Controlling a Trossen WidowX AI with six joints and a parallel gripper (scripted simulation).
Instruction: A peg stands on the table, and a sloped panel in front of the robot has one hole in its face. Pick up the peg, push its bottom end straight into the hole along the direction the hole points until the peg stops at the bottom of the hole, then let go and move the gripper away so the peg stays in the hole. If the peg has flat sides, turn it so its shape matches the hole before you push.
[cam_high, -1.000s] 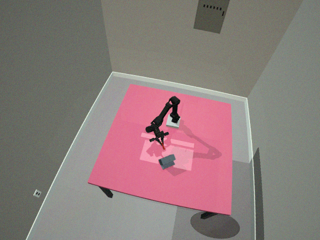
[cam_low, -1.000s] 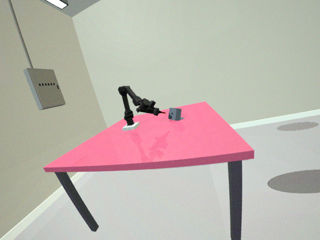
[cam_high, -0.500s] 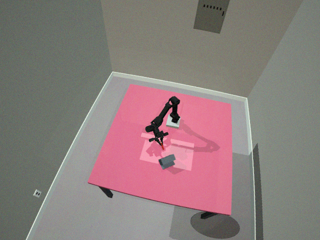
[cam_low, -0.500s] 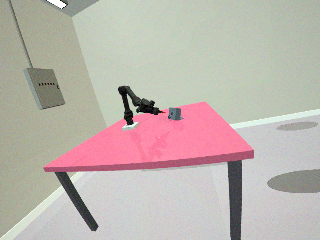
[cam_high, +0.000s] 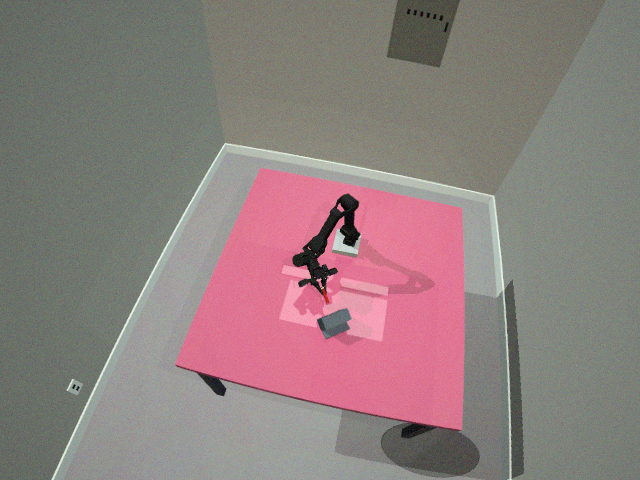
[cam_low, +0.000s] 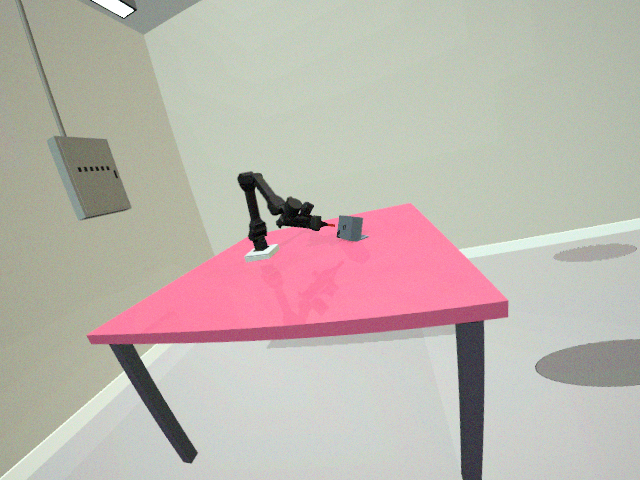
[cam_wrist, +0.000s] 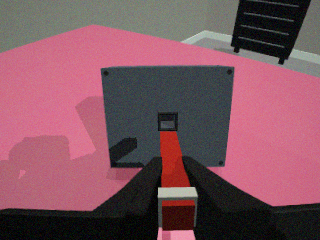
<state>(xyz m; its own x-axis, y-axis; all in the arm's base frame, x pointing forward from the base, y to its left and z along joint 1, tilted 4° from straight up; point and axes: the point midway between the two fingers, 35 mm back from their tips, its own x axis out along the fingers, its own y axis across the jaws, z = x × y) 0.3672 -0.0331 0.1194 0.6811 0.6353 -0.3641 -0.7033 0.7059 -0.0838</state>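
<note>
My gripper (cam_high: 324, 291) (cam_low: 325, 224) (cam_wrist: 171, 163) is shut on the red peg (cam_high: 326, 297) (cam_low: 331, 225) (cam_wrist: 171, 149). The peg has flat sides and a light band near its rear end, and it points away from me toward the panel. The grey-blue sloped panel (cam_high: 334, 320) (cam_low: 351, 227) (cam_wrist: 135, 100) faces me. Its square hole (cam_low: 344, 227) (cam_wrist: 167, 122) shows just above the peg's far end in the wrist view. In the exterior view a small gap shows between the peg's tip and the panel face. The peg's sides look roughly lined up with the hole's edges.
The pink table (cam_high: 248, 330) (cam_low: 403, 279) carries the arm's white base (cam_high: 346, 244) (cam_low: 262, 252) and the panel. Dark screw heads mark the panel's corners. A black drawer unit (cam_wrist: 270, 25) stands beyond the table in the wrist view.
</note>
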